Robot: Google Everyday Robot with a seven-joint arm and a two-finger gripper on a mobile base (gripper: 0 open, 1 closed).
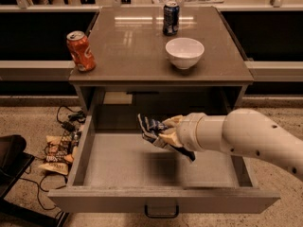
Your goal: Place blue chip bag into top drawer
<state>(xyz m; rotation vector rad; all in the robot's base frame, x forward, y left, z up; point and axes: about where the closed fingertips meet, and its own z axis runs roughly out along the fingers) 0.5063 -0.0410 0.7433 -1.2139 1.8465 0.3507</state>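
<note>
- Your gripper [164, 130] hangs over the open top drawer [118, 167], above the middle of its grey floor, with the arm [246, 136] reaching in from the drawer's right side.
- Its tan fingers [171, 121] are clamped on the blue chip bag [150, 126]; the crumpled bag sticks out toward the drawer's left wall.
- You can see the bag is up in the air over the drawer, not lying on its floor.
- The drawer's dark handle [161, 213] sits at the middle of its front panel.
- On the table top [128, 37] behind and above the drawer stand a white bowl [184, 52], a blue soda can [171, 18] and an orange soda can [80, 51].
- Wrappers [57, 151] and cables [66, 119] lie on the floor left of the drawer.
</note>
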